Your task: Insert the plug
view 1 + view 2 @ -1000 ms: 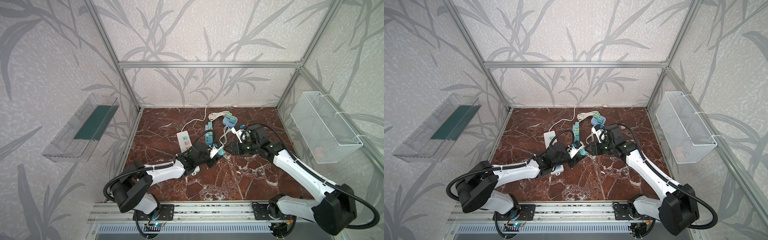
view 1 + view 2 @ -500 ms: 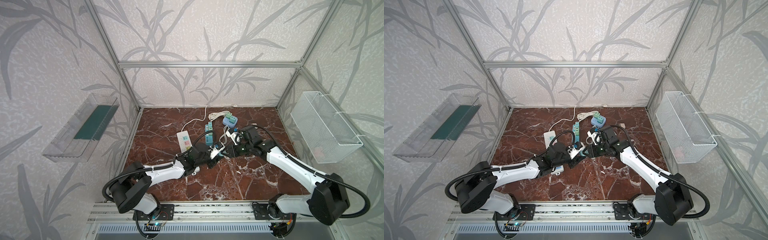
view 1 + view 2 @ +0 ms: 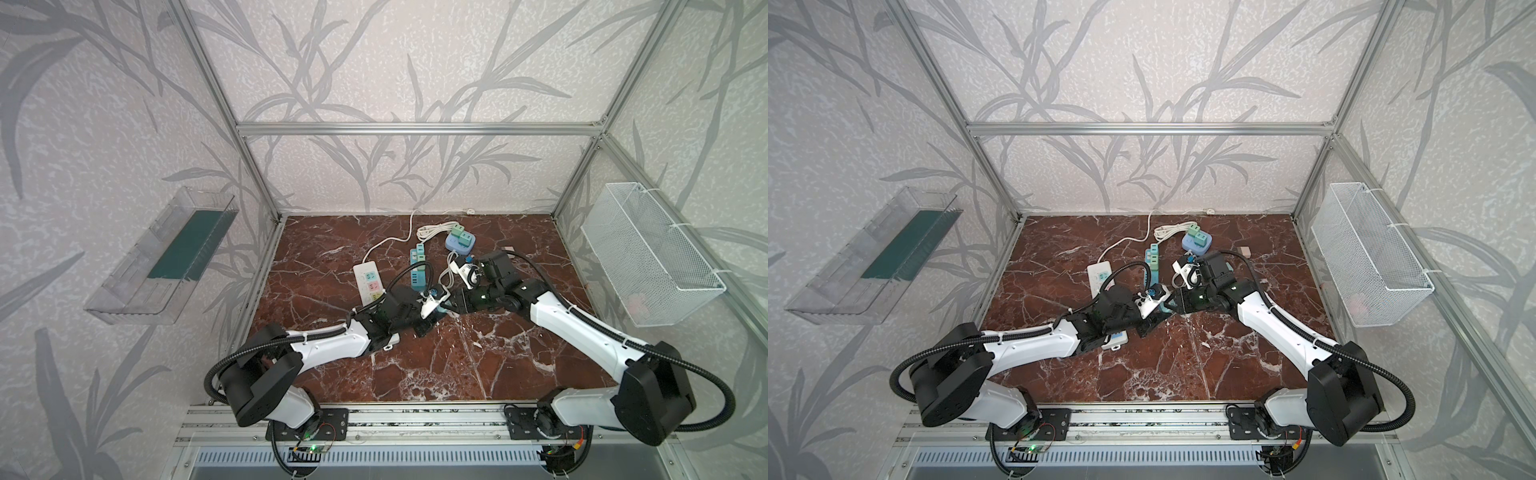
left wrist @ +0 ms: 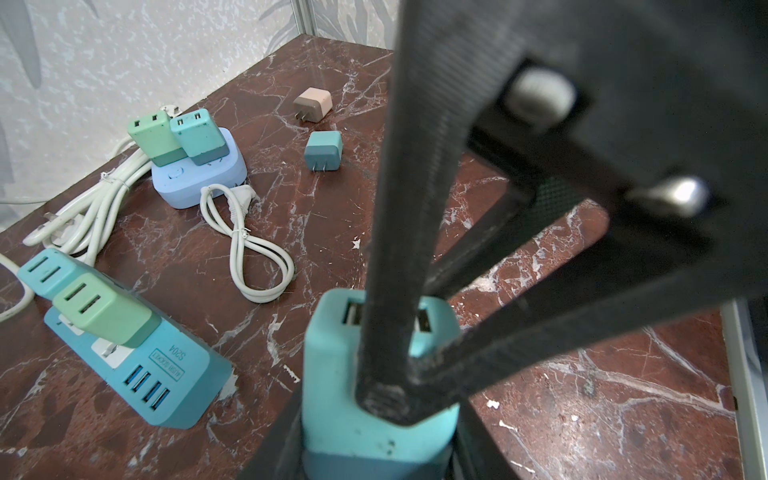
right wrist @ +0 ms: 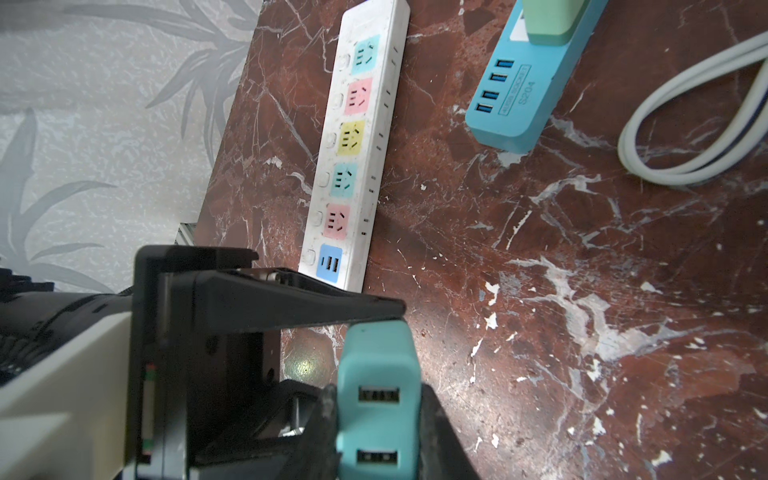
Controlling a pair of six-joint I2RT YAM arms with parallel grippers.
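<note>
**Held item.** The teal plug (image 4: 345, 374) is a round-cornered plastic block with two USB slots in its end face. It is gripped at both ends over the middle of the table (image 3: 478, 374), near the end of the blue strip (image 4: 178, 374). The left gripper (image 4: 374, 451) is closed on its darker base. The right gripper (image 5: 378, 436) is closed on the slotted end, with a finger pressed to each flank.

**Views.** Only the wrist views show this double grip. In both top views the grippers meet tip to tip and the plug is a teal speck between them.

**Socket units, three.**
- The white strip (image 5: 374, 137) has five coloured sockets and one blue USB panel.
- The blue strip, marked S204, has four USB ports at its end.
- The pale blue block (image 4: 199, 183) has rounded corners.

**Chargers, four.** Four chargers (image 4: 104, 311) are seated, two on the blue strip and two on the block. Each pair is one green and one teal.

**Loose plugs, two.** The beige plug (image 4: 312, 104) and the dark teal plug (image 4: 323, 150) each have two flat prongs and lie on the table. The left wrist view shows both; in the top views I can make out only the beige one.

**Cables.** The left wrist view shows a looped white cable (image 4: 257, 249) and a tied white bundle (image 4: 95, 208).

**Surroundings.** The table is glossy red-brown marble with white veins. A wire basket (image 3: 648, 257) and a clear tray (image 3: 166, 257) hang on the side walls.
</note>
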